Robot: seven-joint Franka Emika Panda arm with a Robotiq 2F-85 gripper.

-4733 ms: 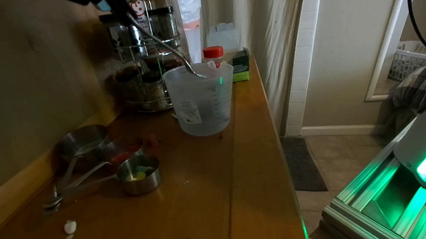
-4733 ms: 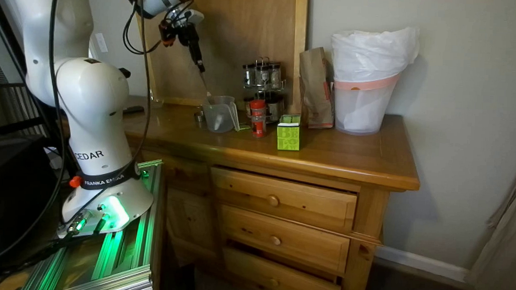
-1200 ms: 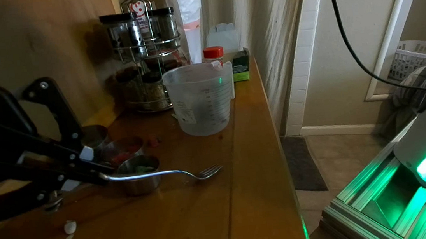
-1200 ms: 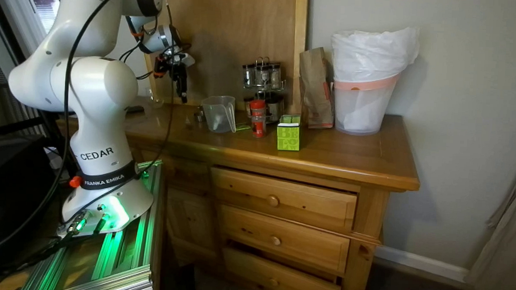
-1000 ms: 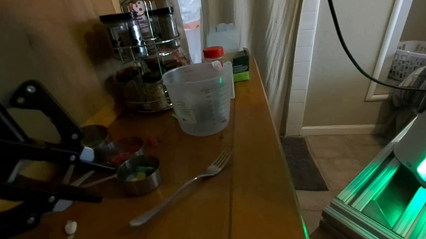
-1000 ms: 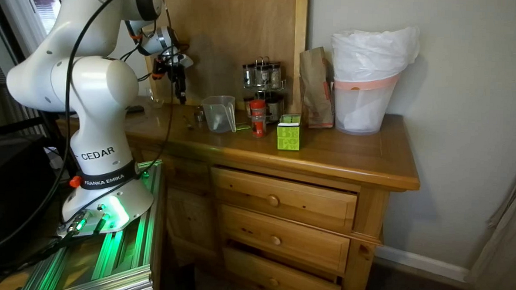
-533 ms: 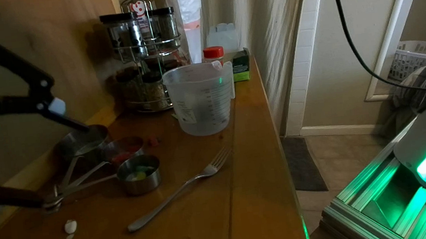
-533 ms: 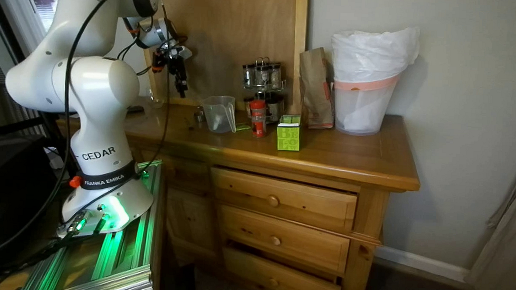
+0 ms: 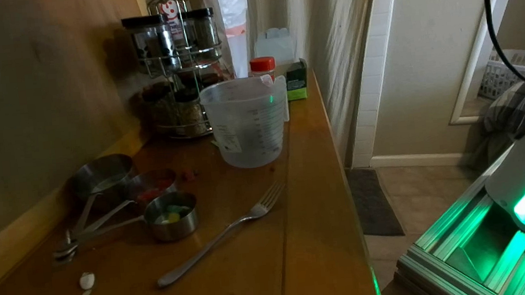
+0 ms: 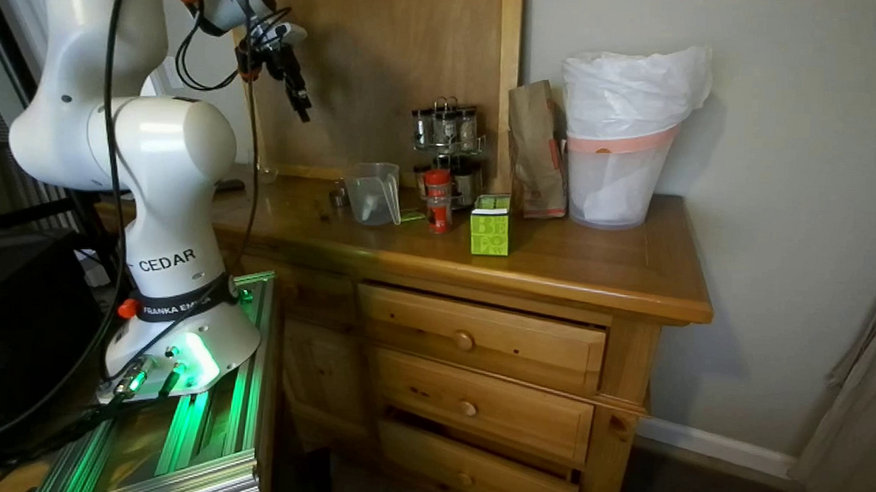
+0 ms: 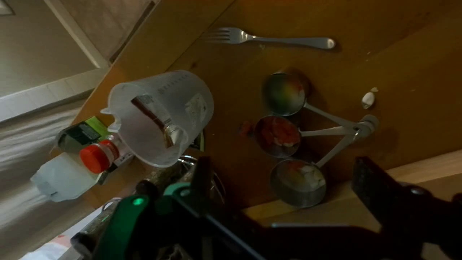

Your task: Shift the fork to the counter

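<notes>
The silver fork (image 9: 260, 209) lies flat on the brown wooden counter (image 9: 247, 288), its tines towards the plank seam and its handle angled towards the measuring cups. From above, the wrist view also shows the whole fork (image 11: 288, 41) with nothing touching it. My gripper (image 11: 283, 160) is open, its two fingers wide apart and nothing held between them. In an exterior view the gripper (image 10: 302, 116) hangs well above the counter, in front of the wooden back panel. The fork is too small to make out there.
A translucent plastic cup (image 9: 246, 125) stands beyond the fork. Metal measuring cups (image 9: 171, 216) with coloured bits lie beside it, near the wall. Behind are a spice rack (image 9: 182, 68), a red-capped jar (image 10: 438, 202) and a green box (image 10: 490, 230). A small white piece (image 9: 87, 280) sits on the counter.
Earlier the gripper held the fork over the cup, then low over the counter. It has opened and let go, the fork dropping onto the counter. The gripper has since risen away.
</notes>
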